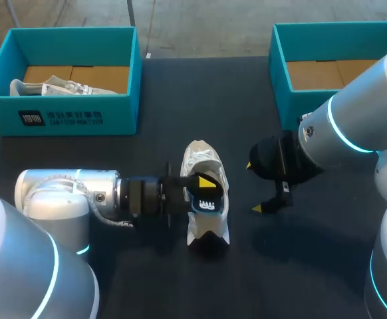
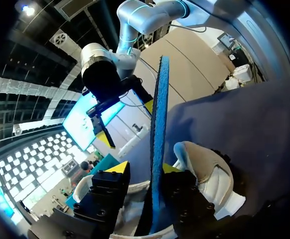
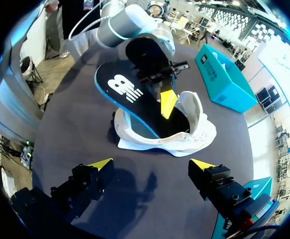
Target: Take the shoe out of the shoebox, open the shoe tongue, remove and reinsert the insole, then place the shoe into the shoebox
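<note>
Head view: white shoe (image 1: 205, 229) sits mid-surface (image 1: 153, 279), between the two hands, outside both boxes. Left hand (image 1: 203, 187) is part open around the insole (image 1: 208, 201), one finger on each side. Left wrist view: insole (image 2: 160, 124) stands on edge between the yellow tips. Its lower end is inside the shoe opening and its upper end is raised clear. Right hand (image 1: 253, 187) is just beside the shoe, fingers spread wide and holding nothing. Right wrist view: both tips are apart, with the shoe (image 3: 185, 139) ahead of them. Left shoebox (image 1: 60, 119) holds a second shoe (image 1: 47, 86). Right shoebox (image 1: 333, 40) stands at the far right corner.
</note>
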{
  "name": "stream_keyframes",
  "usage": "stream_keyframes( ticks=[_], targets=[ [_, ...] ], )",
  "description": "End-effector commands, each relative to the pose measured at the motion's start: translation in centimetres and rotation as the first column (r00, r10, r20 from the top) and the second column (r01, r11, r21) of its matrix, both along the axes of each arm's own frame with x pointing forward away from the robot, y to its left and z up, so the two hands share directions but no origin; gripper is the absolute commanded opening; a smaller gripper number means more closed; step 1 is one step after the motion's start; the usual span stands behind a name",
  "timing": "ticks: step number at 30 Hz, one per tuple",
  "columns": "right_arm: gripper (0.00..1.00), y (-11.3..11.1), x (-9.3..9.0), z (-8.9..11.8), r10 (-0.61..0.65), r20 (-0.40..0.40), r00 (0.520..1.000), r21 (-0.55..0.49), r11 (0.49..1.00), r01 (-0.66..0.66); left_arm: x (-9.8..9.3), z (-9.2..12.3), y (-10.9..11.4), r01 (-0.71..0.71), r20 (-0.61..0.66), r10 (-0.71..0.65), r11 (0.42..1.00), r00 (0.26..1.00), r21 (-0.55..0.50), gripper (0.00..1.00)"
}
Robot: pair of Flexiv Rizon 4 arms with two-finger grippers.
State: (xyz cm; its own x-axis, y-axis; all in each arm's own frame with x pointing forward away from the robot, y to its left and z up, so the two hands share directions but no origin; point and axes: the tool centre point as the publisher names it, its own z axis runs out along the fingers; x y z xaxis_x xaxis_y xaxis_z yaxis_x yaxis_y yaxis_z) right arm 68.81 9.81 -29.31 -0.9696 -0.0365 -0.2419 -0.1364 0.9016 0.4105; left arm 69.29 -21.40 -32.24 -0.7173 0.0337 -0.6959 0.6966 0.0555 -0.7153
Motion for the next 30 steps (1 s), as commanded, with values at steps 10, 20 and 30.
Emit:
stream_keyframes(
  ticks=[10,20,30],
  targets=[
    [1.00,-0.1,0.0,-0.1,0.002,0.000,1.000,0.002,1.000,-0.002,-1.9,1.5,1.7,-0.020,0.019,0.020,0.999,1.000,0.032,0.30],
    [1.00,-0.1,0.0,-0.1,0.002,0.000,1.000,0.002,1.000,-0.002,-2.6,1.3,2.9,-0.037,0.009,0.037,0.998,0.999,0.049,0.17],
    [1.00,-0.1,0.0,-0.1,0.002,0.000,1.000,0.002,1.000,-0.002,-1.7,-0.5,2.8,-0.039,-0.016,0.040,0.998,0.999,0.050,0.00]
  ],
)
